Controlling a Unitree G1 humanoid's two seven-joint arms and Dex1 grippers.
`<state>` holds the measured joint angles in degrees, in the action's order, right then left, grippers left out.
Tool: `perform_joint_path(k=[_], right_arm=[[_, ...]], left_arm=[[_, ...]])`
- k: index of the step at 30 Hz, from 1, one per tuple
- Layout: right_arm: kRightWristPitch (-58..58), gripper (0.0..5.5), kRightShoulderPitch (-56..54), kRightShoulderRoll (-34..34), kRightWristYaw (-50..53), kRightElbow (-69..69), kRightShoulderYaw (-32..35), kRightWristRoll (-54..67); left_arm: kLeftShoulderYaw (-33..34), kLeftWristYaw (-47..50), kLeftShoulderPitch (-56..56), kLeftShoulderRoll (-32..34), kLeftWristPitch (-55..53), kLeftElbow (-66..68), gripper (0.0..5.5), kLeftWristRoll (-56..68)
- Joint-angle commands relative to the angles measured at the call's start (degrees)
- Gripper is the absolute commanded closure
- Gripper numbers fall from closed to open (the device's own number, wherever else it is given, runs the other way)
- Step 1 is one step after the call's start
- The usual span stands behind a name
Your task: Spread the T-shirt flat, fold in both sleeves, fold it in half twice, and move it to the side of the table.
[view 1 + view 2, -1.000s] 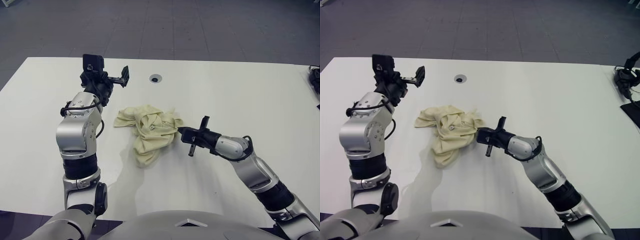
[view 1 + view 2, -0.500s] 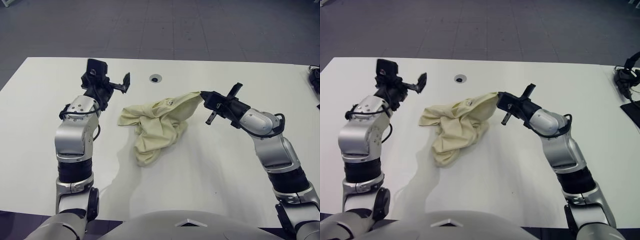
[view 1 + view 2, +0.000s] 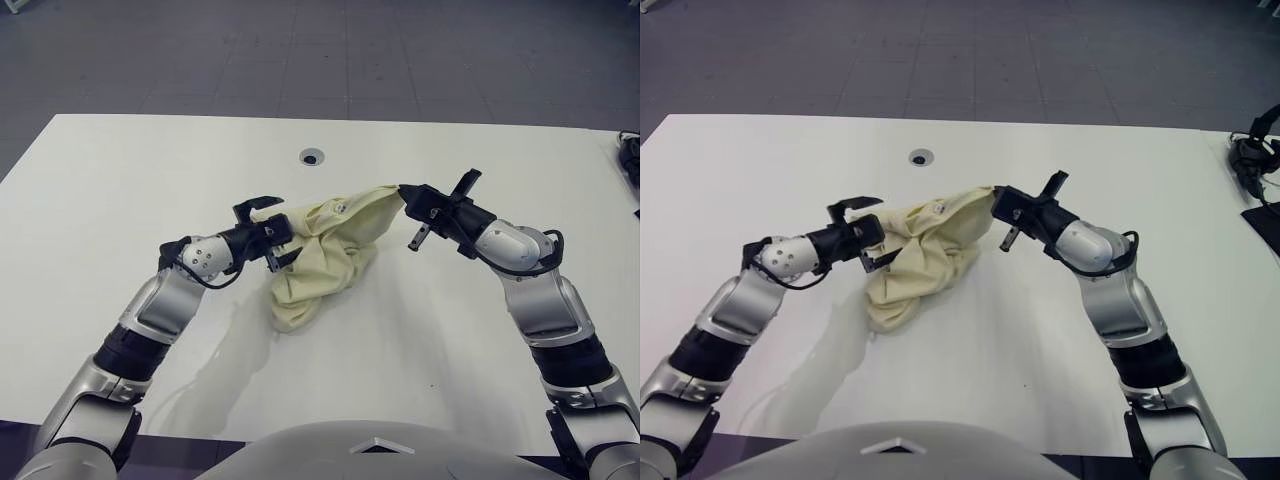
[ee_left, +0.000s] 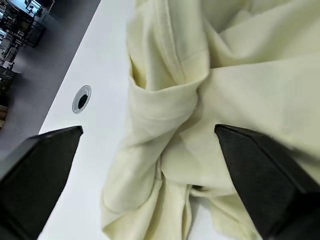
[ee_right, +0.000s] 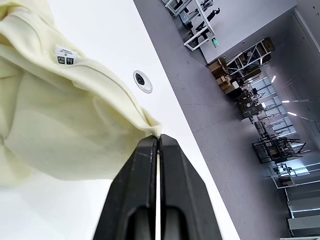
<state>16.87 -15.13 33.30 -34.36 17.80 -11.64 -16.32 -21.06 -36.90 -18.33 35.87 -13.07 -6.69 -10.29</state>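
Head view: a crumpled pale-yellow T-shirt (image 3: 322, 255) lies in the middle of the bench (image 3: 100, 170). The right end effector (image 3: 404, 192) is clenched on its hem, with that edge raised. The left end effector (image 3: 288, 228) is spread wide at the heap's left edge.

Left wrist view: the parted fingers (image 4: 40, 175) flank bunched folds, grasping nothing.

Right wrist view: pressed-together fingertips (image 5: 147, 152) pinch the hem near a white label (image 5: 65, 55).

Wide table (image 3: 450, 330) surface surrounds the T-shirt (image 3: 320, 250); a grommet hole (image 3: 312, 157) sits beyond.
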Motion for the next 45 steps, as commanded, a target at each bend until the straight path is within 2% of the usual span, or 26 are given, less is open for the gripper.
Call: perform_joint_path(k=[1, 24, 31, 37, 42, 45], right_arm=[[0.05, 5.5, 0.06, -0.54, 0.05, 0.12, -0.36, 0.11], [0.45, 5.5, 0.93, -1.02, -0.34, 1.19, -1.1, -0.14], [0.63, 5.5, 0.62, -0.29, -0.63, 1.1, -0.47, 0.02], [0.05, 5.5, -2.45, 0.93, -0.37, -1.54, 1.57, -0.05], [-2.34, 5.5, -9.74, 1.98, 0.67, -9.17, 3.68, -0.07], [-5.27, 5.5, -18.69, 0.08, 2.46, -19.37, 4.76, 1.39]], left_arm=[[-0.86, -0.54, -2.88, -1.22, 2.72, 2.81, 1.27, -2.48], [-1.56, -4.03, -3.24, -2.6, 4.85, 5.67, 5.48, -5.68], [3.49, -6.99, -3.96, -1.79, 1.45, -0.67, 5.48, -1.57], [8.91, -12.71, -9.06, 1.15, -2.1, -3.8, 5.48, 4.12], [9.36, -13.67, -16.33, 3.65, 2.84, 6.35, 5.48, 2.3], [9.32, -9.46, -26.38, 1.16, 6.89, 19.5, 5.48, 0.11]])
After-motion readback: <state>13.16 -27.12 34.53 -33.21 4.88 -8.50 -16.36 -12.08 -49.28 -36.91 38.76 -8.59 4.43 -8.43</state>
